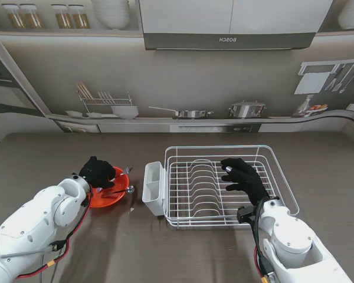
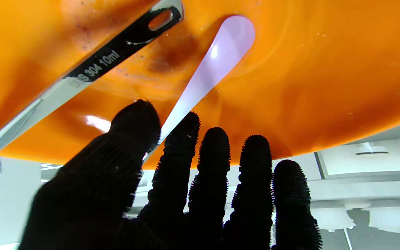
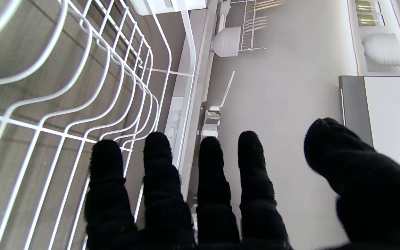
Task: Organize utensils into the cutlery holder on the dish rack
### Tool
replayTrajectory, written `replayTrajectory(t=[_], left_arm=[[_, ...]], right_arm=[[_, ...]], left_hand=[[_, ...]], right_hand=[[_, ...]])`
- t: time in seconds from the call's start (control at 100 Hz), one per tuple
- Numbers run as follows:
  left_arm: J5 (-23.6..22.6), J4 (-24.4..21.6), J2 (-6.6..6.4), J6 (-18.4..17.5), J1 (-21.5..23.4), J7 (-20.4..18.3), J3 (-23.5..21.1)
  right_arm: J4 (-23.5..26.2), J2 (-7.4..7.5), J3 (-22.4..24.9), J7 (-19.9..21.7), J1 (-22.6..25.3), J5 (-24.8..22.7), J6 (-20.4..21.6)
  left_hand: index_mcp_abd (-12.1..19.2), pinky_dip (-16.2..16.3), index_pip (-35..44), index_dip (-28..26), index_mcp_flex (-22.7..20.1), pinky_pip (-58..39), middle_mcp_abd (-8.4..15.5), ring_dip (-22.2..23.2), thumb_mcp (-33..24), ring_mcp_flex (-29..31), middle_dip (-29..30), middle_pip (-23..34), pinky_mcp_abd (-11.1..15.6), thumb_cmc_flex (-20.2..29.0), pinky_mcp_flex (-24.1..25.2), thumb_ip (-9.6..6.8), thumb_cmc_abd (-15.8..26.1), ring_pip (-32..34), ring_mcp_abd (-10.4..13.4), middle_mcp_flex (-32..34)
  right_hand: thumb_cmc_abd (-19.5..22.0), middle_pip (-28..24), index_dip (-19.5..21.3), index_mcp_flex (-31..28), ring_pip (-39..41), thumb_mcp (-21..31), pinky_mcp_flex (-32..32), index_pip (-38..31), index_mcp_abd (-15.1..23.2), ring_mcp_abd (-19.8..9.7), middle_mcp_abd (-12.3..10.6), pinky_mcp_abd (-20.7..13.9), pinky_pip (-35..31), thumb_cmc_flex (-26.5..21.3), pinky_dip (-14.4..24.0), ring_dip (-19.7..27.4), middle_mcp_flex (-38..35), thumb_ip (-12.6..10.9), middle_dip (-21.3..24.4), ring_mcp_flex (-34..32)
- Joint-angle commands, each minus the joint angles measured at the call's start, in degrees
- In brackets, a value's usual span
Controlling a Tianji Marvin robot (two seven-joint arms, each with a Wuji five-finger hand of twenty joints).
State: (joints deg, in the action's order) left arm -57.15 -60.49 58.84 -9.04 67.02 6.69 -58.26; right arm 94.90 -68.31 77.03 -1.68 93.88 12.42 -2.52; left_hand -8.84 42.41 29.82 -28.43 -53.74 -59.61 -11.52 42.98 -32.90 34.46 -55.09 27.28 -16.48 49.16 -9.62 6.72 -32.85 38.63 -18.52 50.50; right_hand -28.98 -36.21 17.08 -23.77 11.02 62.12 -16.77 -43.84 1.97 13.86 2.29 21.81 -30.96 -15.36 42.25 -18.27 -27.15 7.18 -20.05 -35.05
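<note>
An orange bowl (image 1: pixel 109 197) sits left of the white wire dish rack (image 1: pixel 286 188). Across it lies a steel measuring spoon (image 1: pixel 121 191) with a black "304 10ml" handle (image 2: pixel 116 55). A pale spoon handle (image 2: pixel 214 66) also rests inside the bowl (image 2: pixel 325 69). My left hand (image 1: pixel 97 172) reaches into the bowl; its thumb (image 2: pixel 134 128) and forefinger (image 2: pixel 184 133) flank the pale handle, and any grip is hidden. The white cutlery holder (image 1: pixel 154 187) hangs on the rack's left side. My right hand (image 1: pixel 243 178) hovers over the rack (image 3: pixel 82 86), fingers spread and holding nothing.
Another utensil tip (image 1: pixel 126 170) pokes out at the bowl's far right rim. The back wall is a printed kitchen scene with a hood (image 1: pixel 227 39), pots and a shelf. Brown table top (image 1: pixel 165 253) lies nearer to me in front of the rack.
</note>
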Motion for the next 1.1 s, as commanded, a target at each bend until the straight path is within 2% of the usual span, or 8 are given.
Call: replayTrajectory(t=[0.0,0.09,0.17,0.33,0.47,0.56,0.69,1.09], left_arm=[[0.3,0.7,0.43,-0.1,-0.3,-0.4,0.3],[1.0,1.4,0.57,-0.4,-0.7,0.0,0.6],[1.3,1.6,0.64,-0.3,-0.8,0.0,0.8],[1.9,2.2,0.86,-0.1,-1.1,0.8,1.0],[2.3,3.1,1.03,-0.5,-1.5,2.1,1.5],[2.5,3.9,1.11,-0.8,-1.9,2.9,2.0],[2.9,4.9,1.23,-1.3,-2.5,3.8,2.8],[5.1,8.1,1.84,-3.9,-3.9,6.5,3.9]], right_arm=[[0.2,-0.28,-0.2,0.7,0.3,0.1,-0.1],[0.2,-0.27,-0.2,0.8,0.3,0.1,-0.1],[0.2,-0.27,-0.1,0.8,0.3,0.1,-0.2],[0.2,-0.27,-0.1,0.8,0.3,0.0,-0.1],[0.2,-0.27,-0.1,0.8,0.3,0.2,-0.2],[0.2,-0.28,-0.1,0.8,0.3,0.2,-0.2],[0.2,-0.28,-0.1,0.8,0.2,0.1,-0.2],[0.1,-0.31,-0.1,0.7,0.2,0.2,-0.4]], left_hand=[[0.8,-0.6,3.2,1.4,-0.2,-2.5,0.7,0.7,1.7,1.8,-3.9,-0.3,-0.4,3.2,-0.3,2.00,-1.9,0.8,0.0,1.9],[0.6,-0.6,3.4,1.6,-0.2,-2.5,0.7,0.7,2.0,1.7,-4.1,-0.6,-0.6,2.9,-0.4,2.02,-1.3,0.9,-0.1,1.8],[-0.3,-0.8,-3.1,-0.2,-0.1,-2.3,0.1,0.8,-0.9,0.8,4.0,0.4,-0.6,-0.9,0.2,2.40,-0.5,0.7,-0.4,0.3],[-0.9,-0.5,-6.4,-0.4,0.9,-2.3,-0.2,1.1,-2.3,0.5,3.8,1.0,-0.7,-3.5,0.7,1.65,0.9,1.0,-0.6,0.0],[1.1,-0.2,-4.8,-2.0,-0.2,-2.8,0.4,1.5,-1.4,1.6,3.2,2.2,-0.7,-1.6,0.1,2.36,-0.3,1.9,-0.4,1.2],[2.4,-0.3,1.7,0.5,0.0,-3.3,1.0,1.8,2.6,2.8,-4.3,2.5,-0.6,2.3,-0.6,1.79,-0.8,3.0,-0.1,3.0],[3.5,-0.7,6.8,2.3,-2.1,-4.0,2.1,2.1,2.6,4.3,-10.4,1.8,-0.6,3.7,-1.4,1.99,-1.1,4.3,0.3,5.9],[6.2,-1.6,14.6,7.9,-7.4,-7.5,4.9,2.6,0.4,8.5,-13.8,2.0,0.4,4.8,-4.6,2.59,-1.7,7.5,1.3,12.4]], right_hand=[[0.9,0.3,-1.2,0.0,-0.4,-0.4,-0.4,0.4,0.2,0.1,0.5,0.2,0.6,1.9,0.7,0.1,-1.0,-1.2,0.2,-1.8],[0.9,0.4,-1.2,0.0,-0.4,-0.4,-0.4,0.4,0.2,0.1,0.5,0.2,0.6,1.8,0.7,0.1,-0.9,-1.2,0.2,-1.8],[0.8,0.3,-1.2,0.0,-0.4,-0.4,-0.4,0.4,0.2,0.1,0.4,0.2,0.6,1.8,0.7,0.0,-1.0,-1.2,0.2,-1.8],[0.9,0.3,-1.2,0.0,-0.3,-0.4,-0.4,0.4,0.2,0.1,0.5,0.2,0.6,1.8,0.7,0.0,-1.2,-1.2,0.2,-1.9],[0.9,0.4,-1.2,0.0,-0.4,-0.4,-0.5,0.4,0.1,0.2,0.6,0.3,0.6,1.8,0.7,0.0,-1.2,-1.2,0.2,-2.0],[0.9,0.4,-1.2,0.0,-0.4,-0.3,-0.5,0.4,0.1,0.2,0.6,0.2,0.6,1.8,0.7,0.1,-1.3,-1.2,0.2,-2.0],[0.9,0.4,-1.2,0.0,-0.4,-0.4,-0.5,0.3,0.1,0.3,0.6,0.3,0.6,1.8,0.7,0.1,-1.3,-1.2,0.2,-2.0],[1.0,0.3,-1.1,0.0,-0.4,-0.3,-0.5,0.3,0.1,0.2,0.6,0.3,0.6,1.8,0.6,0.1,-1.3,-1.2,0.2,-2.0]])
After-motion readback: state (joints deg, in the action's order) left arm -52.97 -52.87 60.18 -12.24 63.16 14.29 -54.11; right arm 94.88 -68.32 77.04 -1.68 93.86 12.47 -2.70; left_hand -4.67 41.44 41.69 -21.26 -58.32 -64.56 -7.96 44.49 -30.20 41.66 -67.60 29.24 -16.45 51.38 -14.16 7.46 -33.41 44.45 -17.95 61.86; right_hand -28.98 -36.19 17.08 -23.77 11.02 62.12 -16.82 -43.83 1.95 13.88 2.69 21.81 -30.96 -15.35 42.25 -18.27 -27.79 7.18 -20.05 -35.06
